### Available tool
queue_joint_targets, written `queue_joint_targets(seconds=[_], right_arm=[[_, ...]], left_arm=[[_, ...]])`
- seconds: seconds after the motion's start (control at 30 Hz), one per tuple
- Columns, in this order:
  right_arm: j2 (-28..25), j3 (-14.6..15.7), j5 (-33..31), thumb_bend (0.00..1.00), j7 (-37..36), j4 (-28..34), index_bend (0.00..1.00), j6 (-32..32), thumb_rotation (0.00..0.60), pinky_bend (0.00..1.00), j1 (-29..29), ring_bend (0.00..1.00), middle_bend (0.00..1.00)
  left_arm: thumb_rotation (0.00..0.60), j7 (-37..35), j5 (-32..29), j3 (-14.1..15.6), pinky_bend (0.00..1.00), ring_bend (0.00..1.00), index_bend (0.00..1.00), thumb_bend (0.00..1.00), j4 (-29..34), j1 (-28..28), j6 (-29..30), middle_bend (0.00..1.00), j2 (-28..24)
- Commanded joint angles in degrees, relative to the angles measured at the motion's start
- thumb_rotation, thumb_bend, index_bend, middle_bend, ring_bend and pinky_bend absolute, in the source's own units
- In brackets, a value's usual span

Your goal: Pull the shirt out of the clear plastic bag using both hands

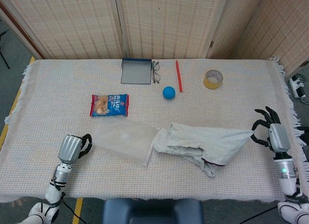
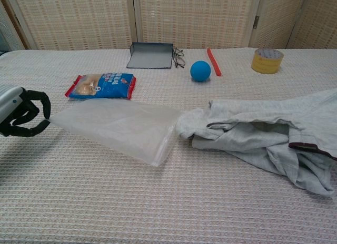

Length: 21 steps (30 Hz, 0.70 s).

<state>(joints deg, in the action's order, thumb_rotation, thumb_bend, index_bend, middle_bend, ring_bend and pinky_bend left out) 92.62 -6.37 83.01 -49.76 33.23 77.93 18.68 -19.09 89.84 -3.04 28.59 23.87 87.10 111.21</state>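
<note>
The clear plastic bag (image 1: 125,141) (image 2: 118,125) lies flat and empty on the table's left half. My left hand (image 1: 73,147) (image 2: 16,111) pinches its left corner near the table's left front. The grey shirt (image 1: 205,145) (image 2: 266,139) is stretched out to the right of the bag, its left end touching the bag's open mouth. My right hand (image 1: 273,133) pinches the shirt's right corner near the table's right edge; the chest view does not show this hand.
A blue snack packet (image 1: 109,105) lies just behind the bag. Further back are a grey tray (image 1: 136,71), glasses (image 1: 155,71), a red stick (image 1: 178,75), a blue ball (image 1: 168,92) and a tape roll (image 1: 213,79). The table's front edge (image 1: 154,197) is close.
</note>
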Motion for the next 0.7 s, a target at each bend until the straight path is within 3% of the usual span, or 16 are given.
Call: queue_joint_targets(seconds=[0.03,0.17,0.27,0.33,0.43,0.5,0.63,0.7], right_arm=[[-0.5,-0.6,-0.6,0.61,-0.7,-0.6,0.80,-0.5,0.600,0.00,-0.2,0.00,0.17],[-0.7,-0.9,-0.7,0.61,-1.2,-0.9,0.80,-1.0,0.600,0.00,-0.2,0.00,0.17],[-0.8,-0.2,0.3,0.61,-1.4,-0.7,0.76,-0.9,0.600,0.00,-0.2,0.00,0.17],[-0.7,0.1,0.9,0.57,-1.7,-0.5,0.61,-0.1,0.600,0.00,-0.3,0.00,0.12],[-1.4,0.5,1.4,0.47,-2.2,0.5,0.21,-0.1,0.600,0.00,-0.4,0.00,0.02],[-2.7,0.7,1.7,0.42,-1.6,1.9,0.03,-0.5,0.600,0.00,-0.5,0.00,0.00],[-7.4,1.5,2.2,0.34,2.9,6.6,0.00,-0.6,0.600,0.00,-1.3,0.00,0.00],[-11.5,2.4,2.5,0.28,7.9,11.2,0.00,-0.9,0.600,0.00,-2.2,0.00,0.00]], left_arm=[[0.600,-0.1,-0.4,-0.2,1.00,1.00,0.71,0.56,-0.1,-0.6,0.4,1.00,-0.7],[0.600,-0.2,-0.6,0.2,1.00,1.00,0.71,0.56,0.1,-1.4,0.1,1.00,-1.3],[0.600,0.2,-0.2,1.0,1.00,1.00,0.64,0.53,0.9,-1.8,-0.4,1.00,-1.4],[0.600,0.9,0.0,1.0,1.00,1.00,0.53,0.47,2.0,-1.5,-0.6,1.00,-1.5],[0.600,2.5,0.1,0.6,1.00,1.00,0.31,0.34,4.3,-0.8,-0.4,1.00,-2.1],[0.600,3.6,0.1,0.3,1.00,1.00,0.22,0.29,6.5,-0.4,-0.3,1.00,-3.2],[0.600,6.7,-0.5,-0.3,1.00,0.97,0.12,0.28,12.1,-0.4,-0.6,1.00,-6.7],[0.600,9.3,-1.3,-0.8,0.99,0.92,0.10,0.29,16.2,-0.6,-1.6,0.94,-9.4]])
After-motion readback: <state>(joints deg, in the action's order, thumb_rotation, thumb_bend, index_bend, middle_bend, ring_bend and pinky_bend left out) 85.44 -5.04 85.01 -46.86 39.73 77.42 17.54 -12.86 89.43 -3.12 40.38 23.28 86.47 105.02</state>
